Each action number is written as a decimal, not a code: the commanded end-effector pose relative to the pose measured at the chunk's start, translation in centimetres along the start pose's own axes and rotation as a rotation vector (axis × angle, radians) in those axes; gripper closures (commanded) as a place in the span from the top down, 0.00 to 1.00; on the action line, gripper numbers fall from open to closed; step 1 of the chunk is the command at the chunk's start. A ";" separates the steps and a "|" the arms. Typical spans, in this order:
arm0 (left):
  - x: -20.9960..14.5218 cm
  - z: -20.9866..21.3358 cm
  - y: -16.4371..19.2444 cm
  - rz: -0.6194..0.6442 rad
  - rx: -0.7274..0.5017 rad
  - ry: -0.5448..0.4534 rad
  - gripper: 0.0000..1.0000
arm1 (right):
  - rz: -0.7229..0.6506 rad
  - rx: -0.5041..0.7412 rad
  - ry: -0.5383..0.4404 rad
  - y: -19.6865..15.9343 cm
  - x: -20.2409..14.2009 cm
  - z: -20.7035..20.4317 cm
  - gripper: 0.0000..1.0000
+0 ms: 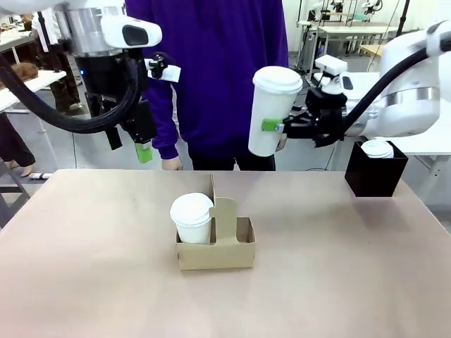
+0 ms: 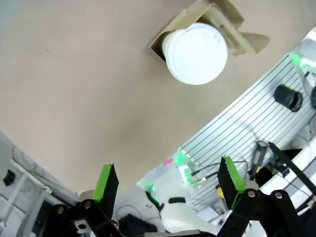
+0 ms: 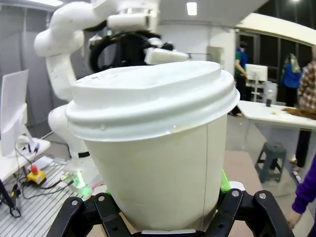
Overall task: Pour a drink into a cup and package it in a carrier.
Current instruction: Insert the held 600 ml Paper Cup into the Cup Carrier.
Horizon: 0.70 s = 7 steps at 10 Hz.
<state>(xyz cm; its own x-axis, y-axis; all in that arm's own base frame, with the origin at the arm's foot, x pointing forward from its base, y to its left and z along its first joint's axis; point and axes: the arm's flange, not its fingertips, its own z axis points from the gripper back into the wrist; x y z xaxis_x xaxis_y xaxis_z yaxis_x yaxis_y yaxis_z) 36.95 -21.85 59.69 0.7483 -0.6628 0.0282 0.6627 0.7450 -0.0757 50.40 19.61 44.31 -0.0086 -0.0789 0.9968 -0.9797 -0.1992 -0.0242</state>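
The brown cardboard carrier (image 1: 232, 255) stands mid-table with a white lidded cup (image 1: 192, 217) in its left pocket; the right pocket is empty. High above and to the left of it my left gripper (image 1: 129, 144) hangs open with nothing in it. From the left wrist view that cup's lid (image 2: 196, 53) and the carrier (image 2: 232, 27) lie far below the spread green fingers (image 2: 105, 182). My right gripper (image 1: 273, 127) is shut on a second white lidded cup (image 1: 271, 116), held in the air right of centre; this cup (image 3: 158, 148) sits between its fingers. The drink is hidden under the lids.
A black square box (image 1: 375, 176) holding another lidded cup (image 1: 378, 148) sits at the table's far right. A person in a purple top (image 1: 211, 77) stands at the far edge, one hand (image 1: 171, 163) near the table. Bare tabletop (image 1: 84, 253) surrounds the carrier.
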 end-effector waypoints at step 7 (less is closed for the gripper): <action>-0.9 -1.4 2.0 -0.057 0.005 -0.027 1.00 | -0.119 0.074 -0.005 -0.1 -3.1 -1.3 0.80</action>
<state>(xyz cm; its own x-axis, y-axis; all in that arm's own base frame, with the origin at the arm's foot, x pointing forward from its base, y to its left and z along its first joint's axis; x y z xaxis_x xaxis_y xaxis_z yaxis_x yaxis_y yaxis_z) 37.43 -21.59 59.03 0.7366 -0.6753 0.0364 0.6759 0.7332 -0.0745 50.15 21.00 41.99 0.0508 -0.0600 0.9969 -0.9703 -0.2394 0.0350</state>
